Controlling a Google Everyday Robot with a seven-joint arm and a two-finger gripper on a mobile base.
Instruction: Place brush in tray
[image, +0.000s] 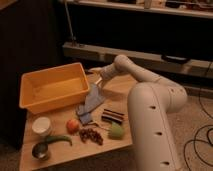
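The yellow-orange tray (52, 90) stands at the back left of the wooden table, and nothing shows inside it. My gripper (98, 80) hangs just off the tray's right wall, above the top end of the grey-blue cloth (90, 102). The arm reaches in from the lower right. A thin pale shape shows at the gripper's tip, but I cannot tell it apart from the gripper. The brush does not show anywhere else on the table.
A dark striped block (113, 116) lies right of the cloth. Along the front are a white bowl (41, 125), a red apple (73, 125), a green pepper (60, 139), grapes (91, 135), a green pear (116, 131) and a metal cup (40, 150). The table edge (75, 160) is near.
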